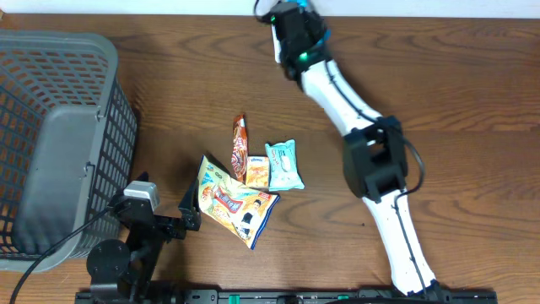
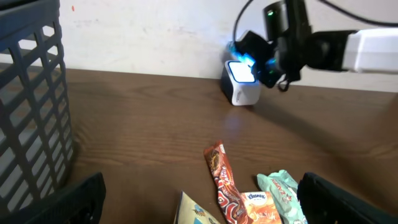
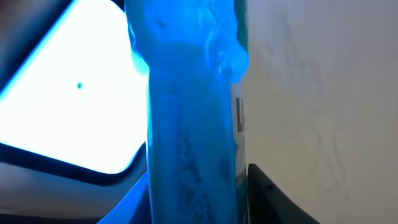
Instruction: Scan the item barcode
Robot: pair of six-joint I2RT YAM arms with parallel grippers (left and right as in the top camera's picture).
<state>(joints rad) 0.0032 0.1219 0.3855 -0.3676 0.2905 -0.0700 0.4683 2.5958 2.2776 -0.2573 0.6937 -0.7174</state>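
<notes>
So the right gripper (image 2: 258,56) is up at the far edge of the brown wooden tabletop (image 1: 439,84), about midway along it. Its fingers are clamped on a thin crinkly packet (image 3: 193,112) that's washed totally blue by the light. It holds the packet right in front of the small white box scanner (image 2: 241,84), and the glowing window sits just beside one face of it. That's the scan step happening, I'd say.

The left gripper (image 1: 190,211) sits near the front-left corner with its fingers spread wide and nothing in them. It's pointed at the leftover pile near the front edge:
- a yellow snack bag (image 1: 232,203)
- an orange-brown stick wrapper (image 1: 240,148)
- a pale green packet (image 1: 284,165)
- a little orange-and-white tissue pack (image 1: 257,171)

The grey plastic mesh basket (image 1: 118,110) takes up the left edge.

I can't tell where the barcode actually is, since everything is blown out blue. To do this well, I'd hold the packet dead steady with its printed face square to the window, not edge-on. If there's no beep, roll it slowly around its long axis rather than waving it about. The film looks wrinkly, so glare and creases could spoil the read. A little more gap from the window might help, and the fingers should stay off the code.
</notes>
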